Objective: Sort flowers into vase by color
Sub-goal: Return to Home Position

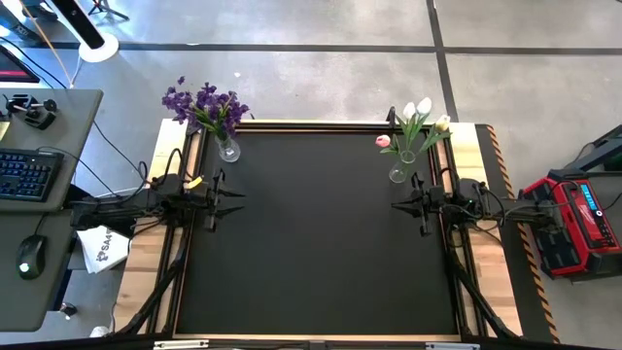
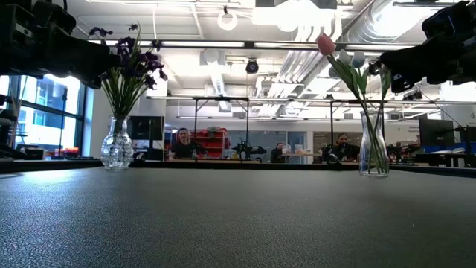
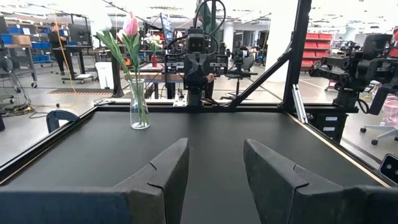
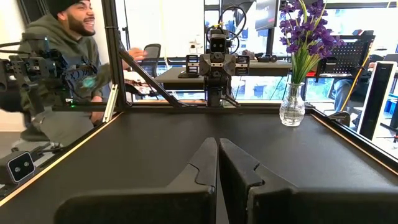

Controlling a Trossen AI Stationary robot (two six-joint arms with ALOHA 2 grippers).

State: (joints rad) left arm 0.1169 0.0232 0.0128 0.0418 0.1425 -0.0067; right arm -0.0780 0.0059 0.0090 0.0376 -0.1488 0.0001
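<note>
Dark purple flowers [image 1: 206,105] stand with their stems in a round glass vase [image 1: 228,149] at the far left corner of the black mat. White and pink tulips [image 1: 413,119] stand in a slim glass vase [image 1: 399,171] at the far right. My left gripper [image 1: 233,200] waits open at the mat's left edge, pointing level toward the right, with nothing between its fingers [image 3: 168,171]. My right gripper [image 1: 400,205] waits shut at the right edge, pointing level toward the left, its fingers [image 4: 208,165] together and touching nothing.
The black mat [image 1: 321,253] lies in a raised black frame on a wooden table. A person [image 4: 68,68] sits beyond the table's near side, behind a frame post. A desk with keyboard and mouse [image 1: 29,175] stands left of the table, and a red case [image 1: 573,224] to its right.
</note>
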